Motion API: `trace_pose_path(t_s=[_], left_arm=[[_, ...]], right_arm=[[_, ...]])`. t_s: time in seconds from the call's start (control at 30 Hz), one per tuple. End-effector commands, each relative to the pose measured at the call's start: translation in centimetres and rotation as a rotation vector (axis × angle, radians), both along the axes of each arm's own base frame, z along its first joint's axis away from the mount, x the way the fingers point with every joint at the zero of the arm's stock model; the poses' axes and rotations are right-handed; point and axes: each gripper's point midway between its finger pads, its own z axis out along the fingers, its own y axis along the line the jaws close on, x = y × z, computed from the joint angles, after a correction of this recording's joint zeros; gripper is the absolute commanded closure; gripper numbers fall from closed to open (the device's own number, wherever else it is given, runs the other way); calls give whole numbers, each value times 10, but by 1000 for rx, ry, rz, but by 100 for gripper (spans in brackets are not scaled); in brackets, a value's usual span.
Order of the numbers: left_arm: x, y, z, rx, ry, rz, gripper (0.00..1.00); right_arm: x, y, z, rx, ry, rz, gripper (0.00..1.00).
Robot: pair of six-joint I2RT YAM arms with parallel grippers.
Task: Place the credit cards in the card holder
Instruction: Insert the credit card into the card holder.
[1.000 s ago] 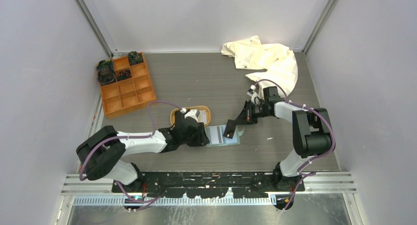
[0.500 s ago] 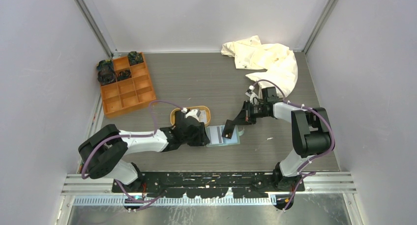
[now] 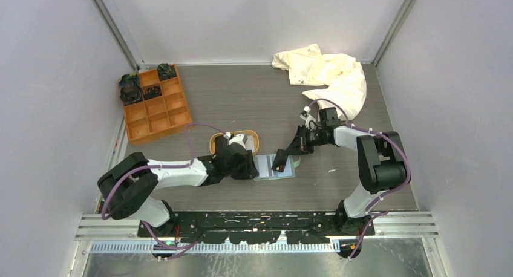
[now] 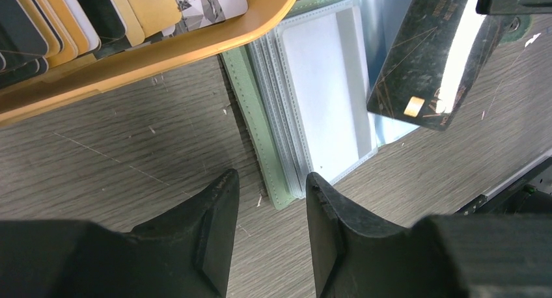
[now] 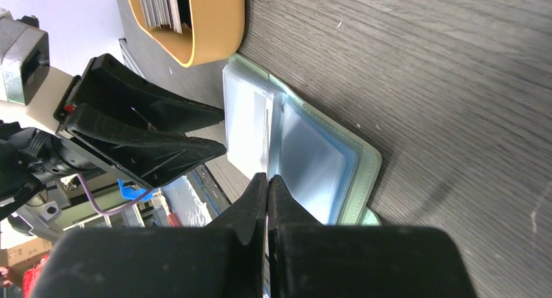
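Item: card holder, sage-green, lying open and flat on the table, just beside the tan tray, its clear sleeves fanned upward. The sleeves in view look unfilled; one shows a pale panel that may be an insert or a card, which cannot be told. Item: black card, with a small gold chip and a white band, held tilted above the right half of the open holder, lower corner near the sleeves but not entered into any slot. Holder of same: right gripper, fingers pinched fully together on the card's upper edge. Item: left gripper, jaws about half apart with nothing between them, poised at the holder's near left corner; whether it touches the green edge cannot be told. Item: credit cards, a row standing on edge in the tan tray, none removed apart from the black one. Also present: orange compartment box far left, white cloth far right. Progress, as judged: early. One card is lifted and being lined up, with insertion not yet done. The tray's cards are all left to transfer.
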Motion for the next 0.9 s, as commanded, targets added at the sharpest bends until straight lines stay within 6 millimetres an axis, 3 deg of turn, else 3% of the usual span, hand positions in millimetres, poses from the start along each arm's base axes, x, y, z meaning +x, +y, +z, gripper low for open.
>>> trace_pose_path(t_s=[0.0,0.57,0.87], left_arm=[[7,-10,10,-12,-30,-16,57],[13,-5,7,54,-32,-6,60],[13,-2,3,78,-25,-3,73]], right_arm=[[3,9,2,8,-20,35,99],[-7,17,1,38,27,90,99],[3,11,-7,-23,24,23,99]])
